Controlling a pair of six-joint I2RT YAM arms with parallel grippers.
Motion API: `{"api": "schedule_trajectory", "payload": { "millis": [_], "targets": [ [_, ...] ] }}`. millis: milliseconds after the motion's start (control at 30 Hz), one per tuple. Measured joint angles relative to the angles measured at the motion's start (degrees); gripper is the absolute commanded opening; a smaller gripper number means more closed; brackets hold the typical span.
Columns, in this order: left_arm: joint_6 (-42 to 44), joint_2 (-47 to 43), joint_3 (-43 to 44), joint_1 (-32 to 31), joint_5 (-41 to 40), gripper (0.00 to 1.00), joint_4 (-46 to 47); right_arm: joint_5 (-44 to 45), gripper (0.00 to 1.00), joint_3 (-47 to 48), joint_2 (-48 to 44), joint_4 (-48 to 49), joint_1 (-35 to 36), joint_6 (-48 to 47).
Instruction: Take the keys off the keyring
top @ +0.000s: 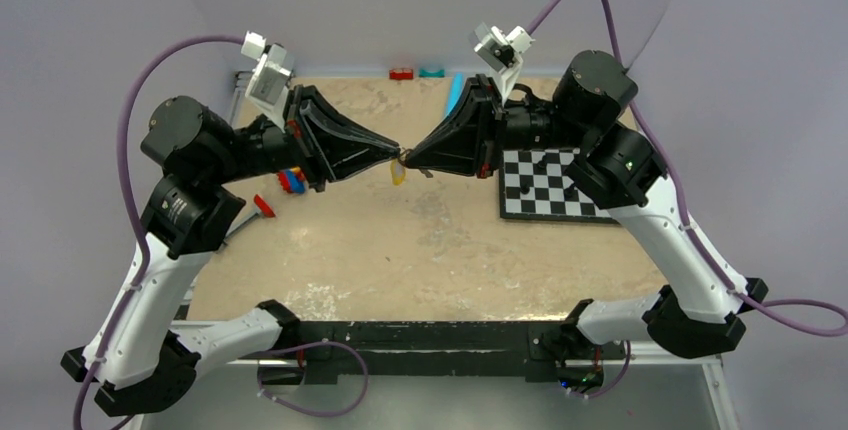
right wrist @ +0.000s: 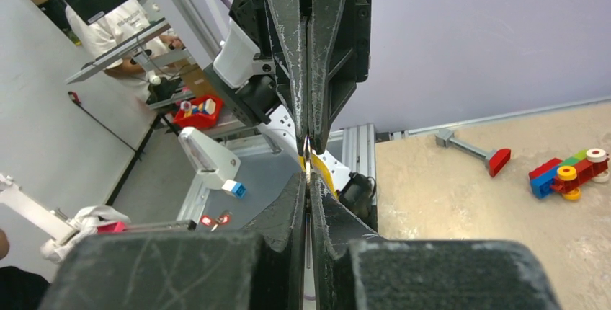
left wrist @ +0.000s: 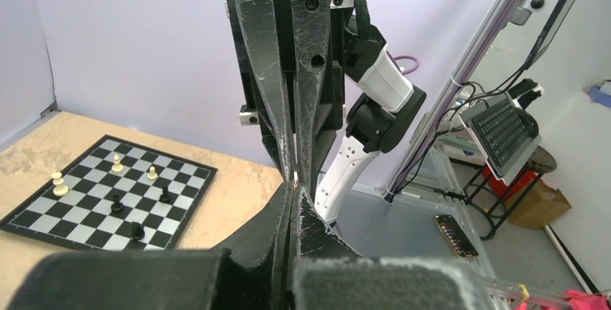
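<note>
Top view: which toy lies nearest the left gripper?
The multicoloured block toy, partly hidden behind the left gripper in that view; the red-tipped stick lies apart, nearer the arm bases.

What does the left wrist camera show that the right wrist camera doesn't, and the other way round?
Only the left wrist view: the chessboard with its pieces, and a keyboard off the table. Only the right wrist view: the yellow key, the keyring, the toy blocks and a red-tipped tool. Both: the left gripper and right gripper shut tip to tip, apparently pinching the keyring between them.
</note>
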Motion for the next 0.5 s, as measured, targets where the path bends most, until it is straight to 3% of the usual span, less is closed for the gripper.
{"api": "schedule_trajectory", "payload": {
  "millis": [500],
  "targets": [
    [-6.6, -3.72, -7.37, 0.0, -5.62, 0.0, 7.48, 0.48, 0.0, -1.77, -0.15, 2.99, 0.0, 1.25]
  ]
}}
